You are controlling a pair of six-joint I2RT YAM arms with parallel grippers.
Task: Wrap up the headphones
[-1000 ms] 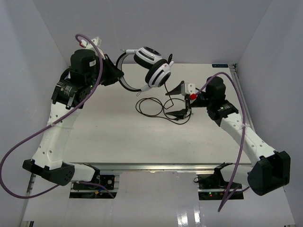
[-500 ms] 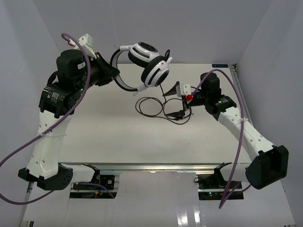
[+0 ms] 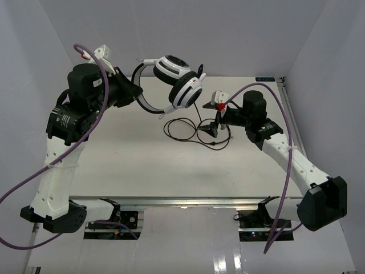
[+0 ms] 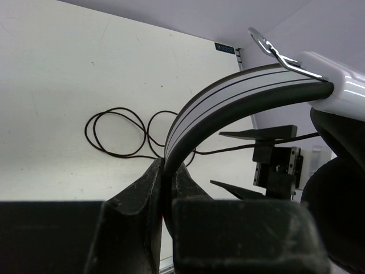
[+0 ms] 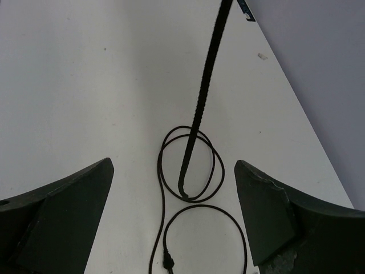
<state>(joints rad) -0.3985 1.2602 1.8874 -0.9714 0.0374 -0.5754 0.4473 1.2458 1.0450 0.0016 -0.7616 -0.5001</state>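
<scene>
The headphones (image 3: 181, 80) hang in the air above the back middle part of the worktop (image 3: 114, 154), clear of its surface. Their two round white-and-black earcups (image 3: 188, 91) sit close together, one above the other in the top view, with small red marks on the lower one. The black headband (image 4: 228, 94), which has a pale grey inner strip, curves away from the earcups toward the left arm.

The left pincer (image 4: 168, 182) is clamped tight on the middle of that headband, one dark finger pressed against each face of the band, and this grip carries the whole headset.

The thin black cord (image 3: 182, 128) drops from the earcups to the worktop, where it lies in several loose overlapping loops beneath and just in front of the headset; a small plug end shows near the front loop in the right wrist view.

The right pincer (image 3: 215, 117) stands just right of the loops with its fingers spread wide and nothing held. The hanging cord passes between them, though whether it touches either finger cannot be told. A purple cable (image 3: 34, 171) trails along each arm.
</scene>
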